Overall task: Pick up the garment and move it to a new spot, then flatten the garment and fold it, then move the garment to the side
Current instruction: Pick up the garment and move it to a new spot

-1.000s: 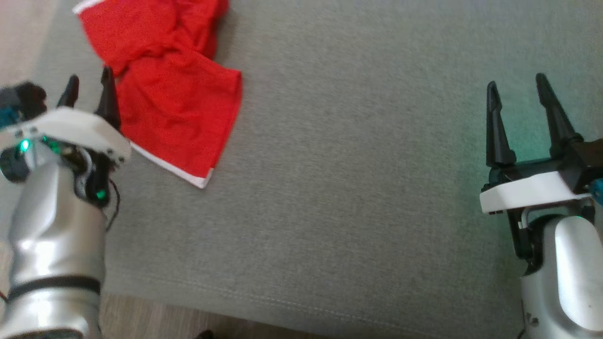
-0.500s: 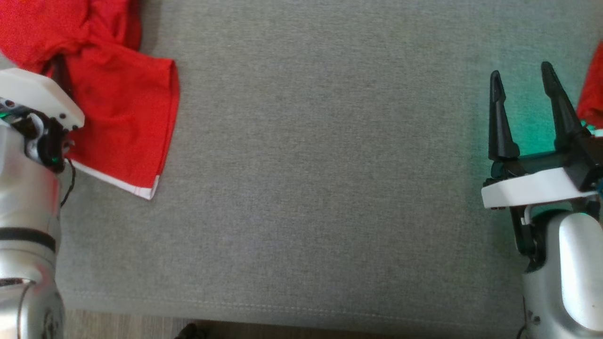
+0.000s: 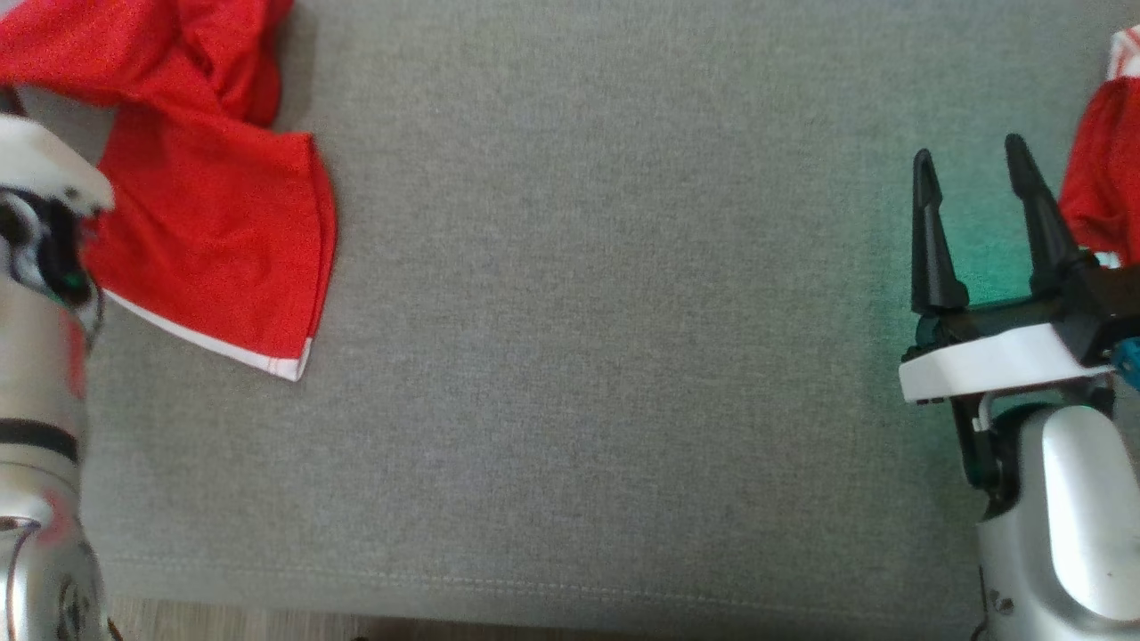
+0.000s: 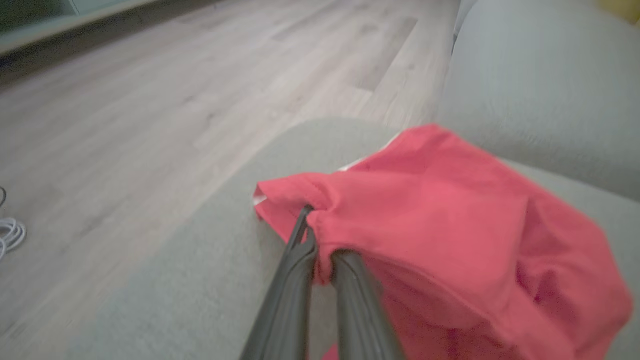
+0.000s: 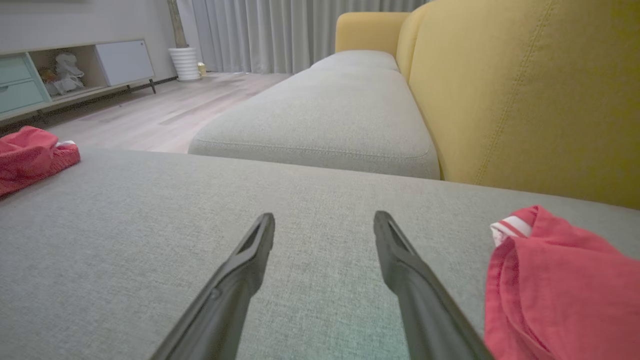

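Observation:
The garment (image 3: pixel 214 223) is red with a white hem and lies crumpled at the far left of the grey cushion (image 3: pixel 606 312). In the left wrist view my left gripper (image 4: pixel 312 215) is shut on a bunched fold at the near edge of the garment (image 4: pixel 450 210). From the head, that arm's white wrist (image 3: pixel 44 169) sits at the garment's left edge, its fingers hidden. My right gripper (image 3: pixel 969 150) stands open over bare cushion at the right, holding nothing. The right wrist view shows its open gripper (image 5: pixel 324 216) and the garment (image 5: pixel 30 155) far to the left.
A second red cloth with white trim (image 3: pixel 1095 196) lies just right of my right gripper, also (image 5: pixel 560 280). A yellow sofa back (image 5: pixel 525 90) rises behind the cushions. Wooden floor (image 4: pixel 150 100) lies past the cushion's left end, with a white cable (image 4: pixel 10 232) on it.
My left gripper has gone from open beside the garment to shut on its fold. The head view has shifted, bringing the second red cloth in at the right. The right gripper stays open.

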